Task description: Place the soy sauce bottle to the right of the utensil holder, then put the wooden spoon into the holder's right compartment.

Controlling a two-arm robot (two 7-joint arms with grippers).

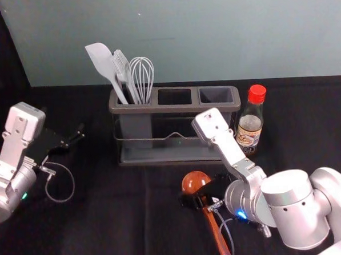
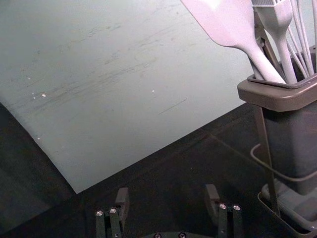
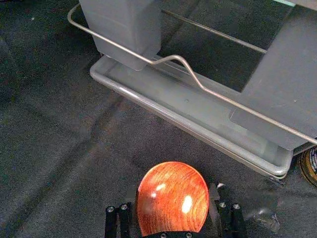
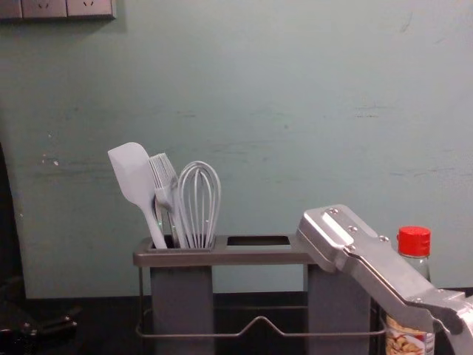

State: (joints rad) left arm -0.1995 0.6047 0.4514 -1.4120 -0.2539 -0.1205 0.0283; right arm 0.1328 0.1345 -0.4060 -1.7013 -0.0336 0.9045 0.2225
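Observation:
The wooden spoon [image 1: 219, 230] has its bowl [image 3: 172, 198] toward the holder and its handle toward the robot. My right gripper [image 1: 200, 199] is at the spoon's bowl, in front of the utensil holder [image 1: 166, 160]; in the right wrist view the gripper [image 3: 173, 196] is shut on the bowl, one finger against each side. The soy sauce bottle [image 1: 250, 126] stands upright just right of the holder; its red cap [image 4: 414, 241] shows in the chest view. My left gripper [image 1: 74, 138] is open and idle left of the holder, also seen open in the left wrist view [image 2: 167, 198].
A white spatula [image 1: 101, 59], a fork-like utensil and a whisk [image 1: 142, 76] stand in the holder's left compartment. The middle compartment [image 1: 174, 97] and right compartment [image 1: 216, 95] have dark openings. A grey-green wall [image 4: 295, 111] rises behind the dark tabletop [image 1: 107, 222].

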